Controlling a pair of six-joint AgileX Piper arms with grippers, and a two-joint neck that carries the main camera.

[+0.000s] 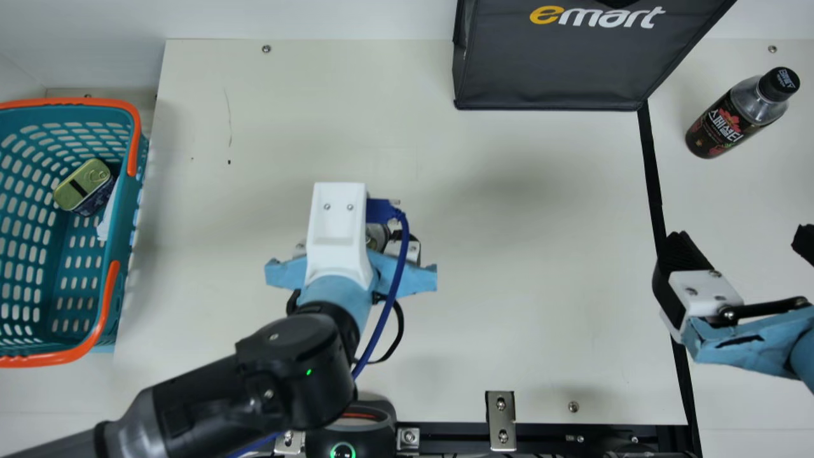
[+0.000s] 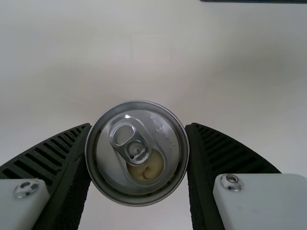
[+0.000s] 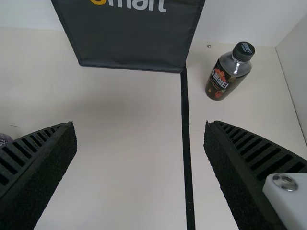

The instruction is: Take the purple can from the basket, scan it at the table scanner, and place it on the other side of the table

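My left gripper (image 1: 337,238) is over the middle of the table in the main view. In the left wrist view, the left gripper (image 2: 139,126) is shut on a can (image 2: 136,155), its silver lid and pull tab facing the camera. A sliver of the purple can (image 3: 4,139) shows at the right wrist view's left edge. Whether its base touches the table, I cannot tell. My right gripper (image 1: 743,245) stands open at the main view's right side; between the right gripper's (image 3: 140,125) fingers is only tabletop with a black line.
A teal basket (image 1: 113,235) with an olive-lidded tin (image 1: 82,181) stands at the left. A dark bag (image 1: 553,70) is at the back; a bottle (image 1: 731,124) stands beyond the black line (image 1: 652,172). A black device (image 1: 350,436) with a green ring light sits at the front edge.
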